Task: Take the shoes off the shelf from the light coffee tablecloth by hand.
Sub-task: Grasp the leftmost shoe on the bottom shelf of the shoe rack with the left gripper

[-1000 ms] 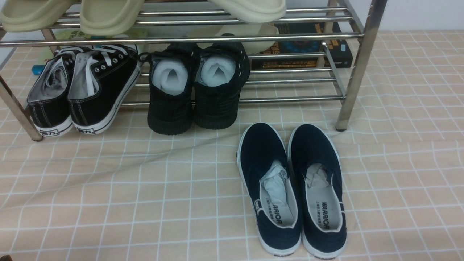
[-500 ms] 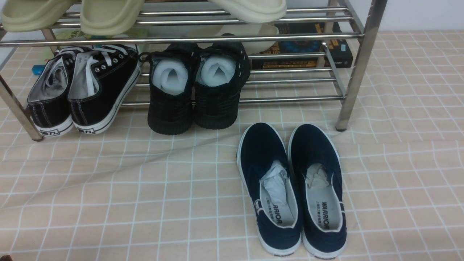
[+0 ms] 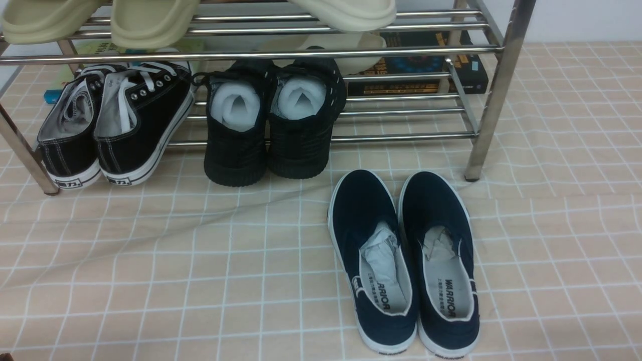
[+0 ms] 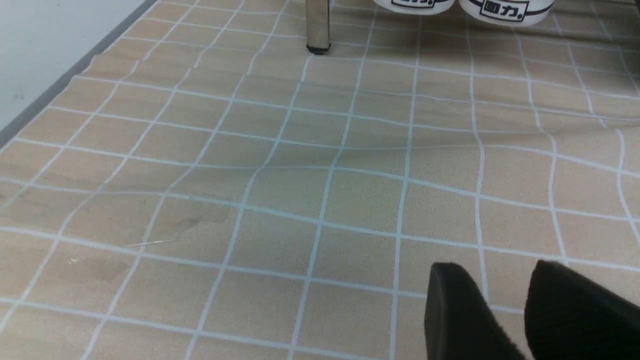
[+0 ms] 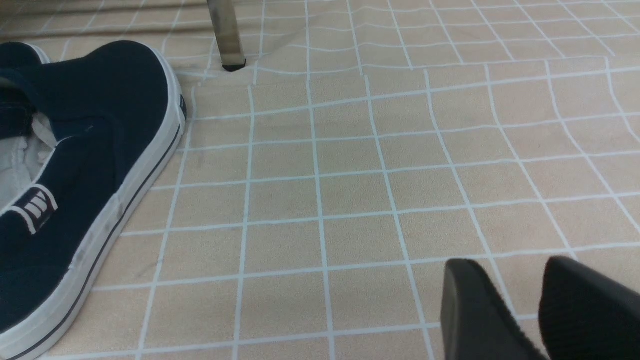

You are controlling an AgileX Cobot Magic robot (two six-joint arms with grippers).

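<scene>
While the shoes (image 3: pixel 115 125) leaned heels-out at the left end of the shelf (image 3: pixel 251 54), the left hand (image 4: pixel 500 270) and right hand (image 5: pixel 507 265) hung parted and empty, so a low left reach for a heel collar seemed best.

The left pincer (image 4: pixel 492 270) and right pincer (image 5: pixel 505 264) are showing black fingers (image 4: pixel 460 310). Under them, the light coffee tablecloth (image 4: pixel 280 200) is showing beige-tan with a white grid. Ahead of the left pincer, the shoes (image 3: pixel 130 135) are showing black, with white laces and soles; the shelf (image 3: pixel 495 90) is gleaming silver. Beside the right pincer, a slip-on (image 5: pixel 90 165) is showing navy, white-edged.
</scene>
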